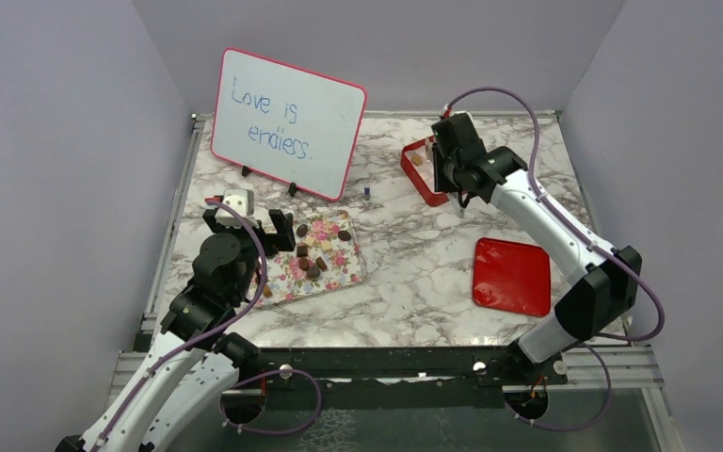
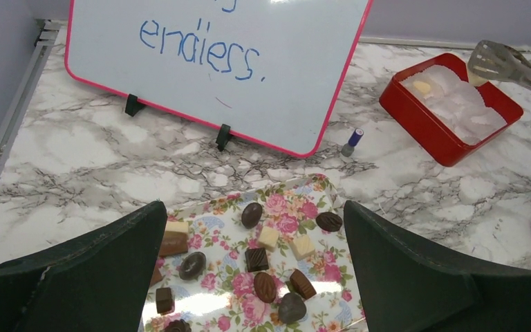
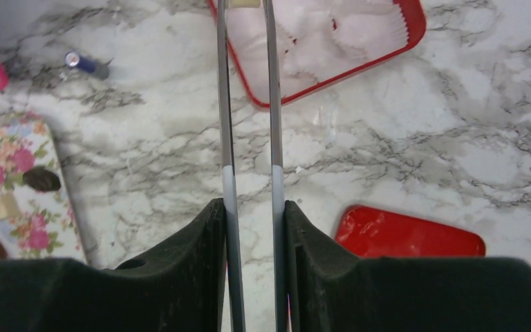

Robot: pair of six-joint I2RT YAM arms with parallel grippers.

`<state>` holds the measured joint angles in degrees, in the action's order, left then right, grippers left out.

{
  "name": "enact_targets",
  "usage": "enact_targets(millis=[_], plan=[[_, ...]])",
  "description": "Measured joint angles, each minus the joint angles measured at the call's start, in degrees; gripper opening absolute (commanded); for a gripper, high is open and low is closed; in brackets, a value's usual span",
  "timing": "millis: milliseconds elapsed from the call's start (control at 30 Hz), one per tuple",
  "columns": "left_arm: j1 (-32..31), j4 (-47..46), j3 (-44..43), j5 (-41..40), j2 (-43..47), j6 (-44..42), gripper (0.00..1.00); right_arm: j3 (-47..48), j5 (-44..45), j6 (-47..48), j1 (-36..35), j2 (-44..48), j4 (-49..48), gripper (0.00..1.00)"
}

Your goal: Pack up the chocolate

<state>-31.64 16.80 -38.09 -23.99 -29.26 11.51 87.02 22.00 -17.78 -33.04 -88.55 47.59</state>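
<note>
Chocolate (image 2: 256,259): about a dozen dark, reddish and pale pieces are scattered on the floral tray (image 2: 283,207), below and between the left fingers (image 2: 97,270). None is touched.
Left gripper (image 2: 254,211): the jaws are spread wide and nothing is held; one finger is set over each side of the tray.
Whiteboard (image 1: 287,122): it is propped on black feet beyond the left fingers. "Love is endless." is written in blue.
Small bottle (image 2: 351,140): it is blue-capped and stands just past the tray, ahead and right of the left fingers. No label can be read.
Red box (image 2: 422,117): it is lined with white paper cups and lies ahead of the right fingers (image 3: 187,263). One pale piece (image 2: 422,87) lies inside.
Right gripper (image 3: 251,207): the fingers are closed on metal tongs (image 3: 225,104), whose arms run forward over the box's near edge. Whether the tips hold a piece cannot be told.
Red lid (image 1: 511,275): it is laid flat, just right of the right fingers.
</note>
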Motion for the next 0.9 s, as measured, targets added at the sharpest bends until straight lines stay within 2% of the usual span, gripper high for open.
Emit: enact_targets(millis=[233, 367, 467, 900], plan=[[0.0, 0.0, 0.0, 0.7, -0.11, 0.0, 0.99, 1.97, -2.47, 1.42, 9.88, -6.91, -4.83, 0.17], [0.0, 0.0, 0.0, 0.9, -0.11, 0.0, 0.99, 3.98, -3.43, 1.57, 13.05, -11.19, -6.69, 0.18], [0.0, 0.0, 0.0, 1.14, -0.13, 0.02, 0.99, 4.85, -3.98, 1.79, 14.25, -13.57, -8.28, 0.21], [0.0, 0.0, 0.0, 2.58, -0.11, 0.02, 0.99, 6.99, -5.2, 2.89, 15.8, -19.23, -12.5, 0.21]])
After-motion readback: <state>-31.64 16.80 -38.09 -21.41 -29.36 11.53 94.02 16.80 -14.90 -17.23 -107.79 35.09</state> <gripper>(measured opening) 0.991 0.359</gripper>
